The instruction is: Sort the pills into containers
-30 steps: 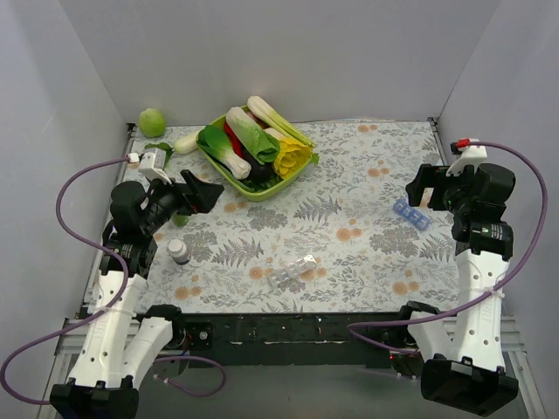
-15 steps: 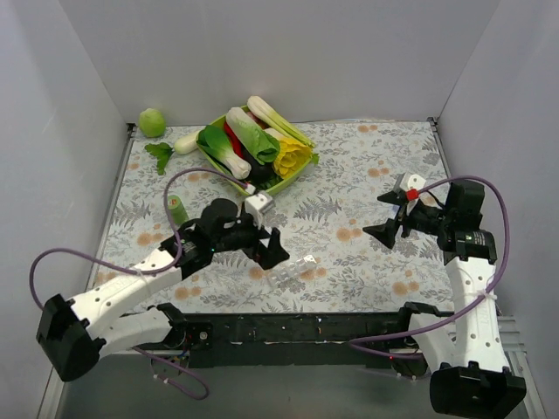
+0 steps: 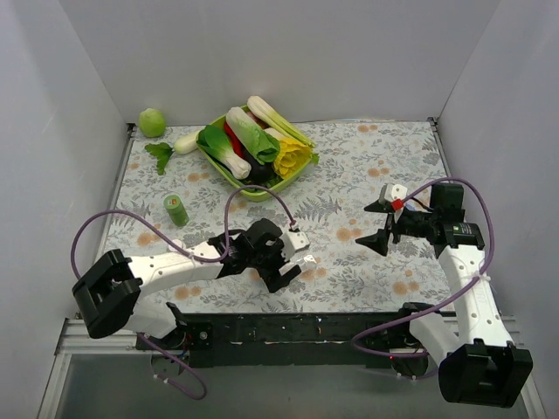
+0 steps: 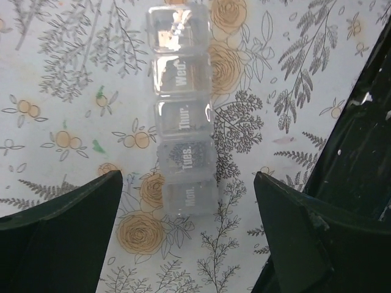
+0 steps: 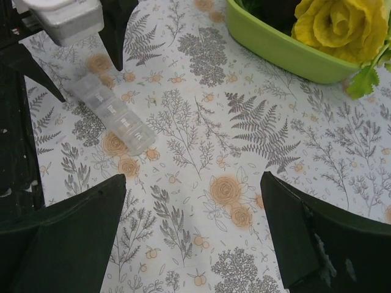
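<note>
— How far along with the sorting?

— Hardly begun, judging by the layout. No pill to be seen anywhere, in any view.

— And the pill box (image 4: pixel 183 110)?

— Lying flat on the flowered cloth (image 3: pixel 349 175), low and centre in the overhead view, mostly hidden there under the left gripper (image 3: pixel 293 266). Plain in the left wrist view: running from top centre down past mid-frame, five small square cells in a row, day labels readable, "Mon." nearest the bottom. Seemingly shut at every lid; clear right through, with no colour inside.

— State of the left gripper?

— Spread wide, hovering over the near end of the box, one finger to each side. Not touching the box, as far as can be told. Holding nothing.

— Right gripper (image 3: pixel 377 225)?

— Parted as well, and bare. Right of centre in the overhead view, well apart from the box, pointed toward it. In its own view, box at upper left and rim of the green tray (image 5: pixel 275 49) along the top.

— Anything else about?

— Small green bottle (image 3: pixel 176 209) at mid-left of the overhead view, upright, near neither gripper. Possibly the source of the pills, though not confirmable from here.

— Left to do, then?

— Practically everything, by this reckoning: getting the lids open, fetching pills, dropping them in cell by cell. Likely first step: closing on the box or steadying it, with the left gripper already straddling it.
</note>
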Tool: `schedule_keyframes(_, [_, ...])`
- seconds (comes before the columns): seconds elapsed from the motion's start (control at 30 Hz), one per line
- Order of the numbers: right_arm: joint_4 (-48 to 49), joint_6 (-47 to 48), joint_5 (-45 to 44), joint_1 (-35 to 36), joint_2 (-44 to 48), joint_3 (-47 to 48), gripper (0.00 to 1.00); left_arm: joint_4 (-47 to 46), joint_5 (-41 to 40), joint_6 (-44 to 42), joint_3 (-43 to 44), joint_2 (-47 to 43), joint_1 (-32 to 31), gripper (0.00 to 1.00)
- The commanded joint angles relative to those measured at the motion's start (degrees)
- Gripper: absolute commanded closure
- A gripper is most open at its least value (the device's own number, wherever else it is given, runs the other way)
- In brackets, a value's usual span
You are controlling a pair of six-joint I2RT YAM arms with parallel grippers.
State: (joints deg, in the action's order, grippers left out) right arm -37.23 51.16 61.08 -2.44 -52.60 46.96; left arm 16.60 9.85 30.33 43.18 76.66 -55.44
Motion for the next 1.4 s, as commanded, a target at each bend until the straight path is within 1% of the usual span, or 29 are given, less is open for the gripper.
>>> schedule_keyframes(0.0, [1.3, 0.9, 1.5, 0.5, 0.1, -1.3, 0.02, -1.6, -1.4, -4.3, -2.0, 2.6, -2.9, 0.12])
schedule_keyframes(0.07, [1.2, 0.7, 1.7, 0.7, -0.1, -1.5, 0.02, -2.2, -2.2, -4.6, -2.4, 5.0, -3.4, 0.14])
schedule_keyframes(0.1, [1.1, 0.8, 1.6, 0.9, -0.2, -1.5, 0.02, -2.4, -2.5, -4.7, -2.4, 5.7, -3.7, 0.18])
schedule_keyframes(0.17, [1.2, 1.0, 1.5, 0.9, -0.3, -1.7, 0.02, -3.3, -4.0, -4.6, -2.2, 7.1, -4.1, 0.21])
schedule_keyframes(0.3, [0.7, 2.8, 0.8, 1.6, 0.0, -2.5, 0.02, -4.5, -6.2, -3.5, -1.9, 8.2, -4.6, 0.38])
schedule_keyframes(0.33, [0.3, 4.2, 0.7, 1.9, 0.0, -2.7, 0.02, -4.6, -6.6, -3.3, -1.9, 8.4, -4.6, 0.52])
schedule_keyframes(0.37, [0.1, 5.0, 0.5, 2.3, 0.0, -3.3, 0.02, -5.0, -6.7, -3.1, -1.9, 8.5, -4.7, 0.61])
schedule_keyframes(0.4, [-0.1, 6.0, 0.4, 2.3, 0.1, -3.6, 0.02, -5.0, -6.5, -3.1, -2.0, 8.6, -4.8, 0.65])
schedule_keyframes(0.43, [-0.4, 8.0, 0.2, 2.3, 0.1, -3.9, 0.02, -5.3, -6.3, -3.1, -2.1, 8.5, -4.7, 0.68])
schedule_keyframes(0.47, [-0.7, 9.1, 0.1, 4.5, 0.0, -4.7, 0.02, -5.4, -6.1, -3.1, -2.2, 8.4, -4.9, 0.71])
schedule_keyframes(0.5, [-1.1, 11.1, 0.4, 5.1, 0.0, -5.0, 0.02, -5.4, -5.8, -3.1, -2.2, 7.9, -4.8, 0.76])
schedule_keyframes(0.53, [-1.6, 15.2, 0.4, 5.7, -0.4, -5.4, 0.02, -5.5, -5.4, -3.3, -2.3, 7.4, -4.9, 0.83])
schedule_keyframes(0.63, [-5.4, 24.2, 0.2, 8.6, -2.3, -7.0, 0.02, -5.6, -3.1, -3.9, -2.2, 4.3, -4.9, 0.92])
schedule_keyframes(0.67, [-7.6, 31.1, 0.1, 10.1, -3.1, -7.3, 0.03, -5.6, -1.4, -4.3, -2.1, 3.4, -4.8, 0.94])
schedule_keyframes(0.73, [-8.0, 33.6, -1.4, 12.4, -6.4, -7.4, 0.04, -5.8, 0.3, -4.7, -2.0, 0.4, -4.8, 0.95])
schedule_keyframes(0.77, [-7.8, 33.4, -2.2, 15.2, -7.7, -7.1, 0.05, -5.9, 1.0, -4.7, -1.9, -0.3, -4.9, 0.97])
schedule_keyframes(0.83, [-6.3, 32.6, -5.1, 18.2, -10.9, -6.4, 0.09, -5.7, 2.5, -4.6, -1.3, -1.4, -4.9, 0.98])
schedule_keyframes(0.87, [-4.5, 31.2, -6.0, 21.0, -11.6, -6.3, 0.09, -5.5, 2.7, -4.2, -1.1, -2.0, -4.9, 0.98])
schedule_keyframes(0.9, [-0.3, 26.8, -8.3, 22.3, -12.1, -6.4, 0.09, -5.4, 3.4, -4.1, -0.9, -2.0, -4.9, 0.99])
schedule_keyframes(0.97, [4.2, 23.5, -10.5, 25.1, -12.2, -6.9, 0.09, -4.7, 3.8, -3.8, -0.3, -1.9, -4.9, 0.99])
schedule_keyframes(1.03, [7.9, 20.8, -12.3, 26.4, -12.2, -7.1, 0.09, -4.6, 4.0, -3.2, -0.2, -1.8, -4.9, 1.0])
schedule_keyframes(1.17, [7.1, 20.3, -13.8, 28.9, -14.4, -6.3, 0.13, -4.6, 4.3, -2.5, 0.0, -2.0, -5.0, 1.0])
schedule_keyframes(1.37, [5.3, 20.2, -14.5, 31.3, -16.8, -5.7, 0.26, -4.6, 4.0, -2.6, 0.2, -2.2, -5.1, 1.0])
